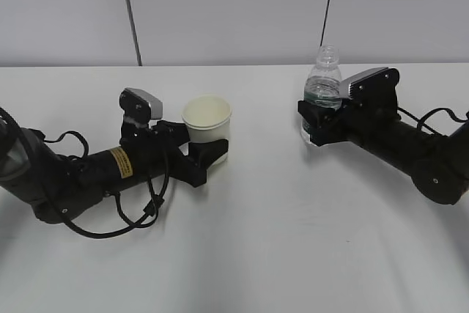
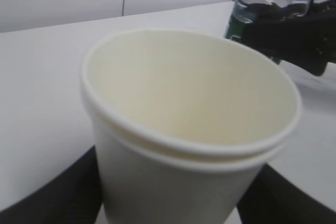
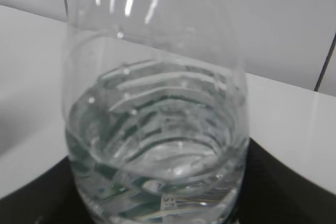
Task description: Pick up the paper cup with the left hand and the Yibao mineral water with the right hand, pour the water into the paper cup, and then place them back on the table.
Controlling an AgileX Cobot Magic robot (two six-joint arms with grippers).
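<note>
The paper cup (image 1: 207,124) stands upright and empty left of centre on the table (image 1: 278,247). My left gripper (image 1: 208,155) is shut on its lower half. In the left wrist view the cup (image 2: 184,103) fills the frame, with black fingers (image 2: 47,198) against both its sides. The Yibao mineral water (image 1: 323,86) is upright at the right, uncapped and about half full. My right gripper (image 1: 315,124) is shut around its green label. In the right wrist view the bottle (image 3: 157,77) fills the frame, with the water (image 3: 157,145) level inside. I cannot tell whether either is off the table.
A grey panelled wall (image 1: 234,5) with dark seams runs behind the table's far edge. A black cable loop (image 1: 139,219) lies by the left arm. The bottle and right gripper (image 2: 294,35) also show behind the cup in the left wrist view.
</note>
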